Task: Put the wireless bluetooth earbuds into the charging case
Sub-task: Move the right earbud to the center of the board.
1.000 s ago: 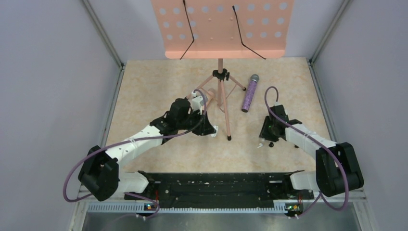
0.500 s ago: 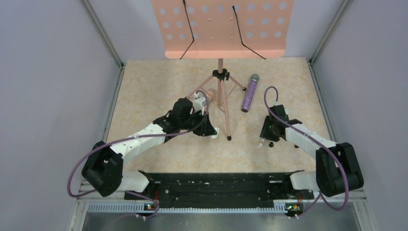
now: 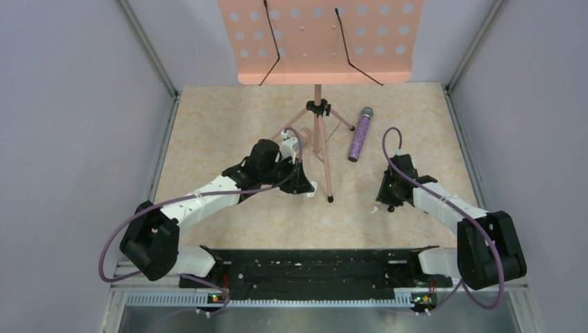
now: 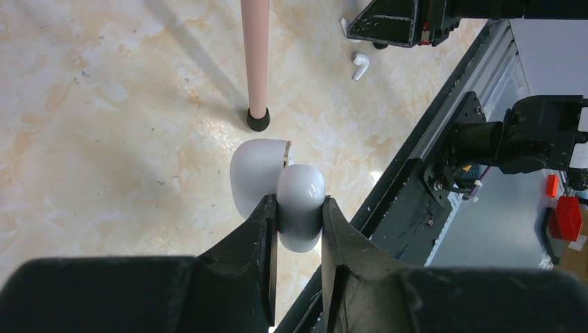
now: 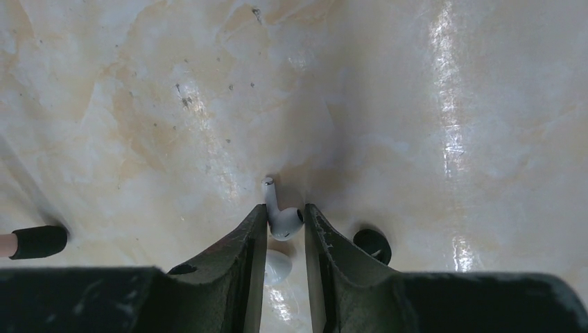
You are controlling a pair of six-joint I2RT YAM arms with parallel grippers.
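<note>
Both outstretched, left gripper [image 4: 297, 202] clasping case [image 4: 300, 186], right gripper [image 5: 284, 208] tilted down flanking earbud [image 5: 283, 222]

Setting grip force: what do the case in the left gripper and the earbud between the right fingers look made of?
The charging case: likely hard white plastic, glossy, with sharp highlights. The earbud: likewise smooth glossy white plastic, seemingly rigid.

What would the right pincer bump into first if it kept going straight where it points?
The tabletop, probably: the right pincer points down at it, with a white earbud sitting between its fingers.
</note>
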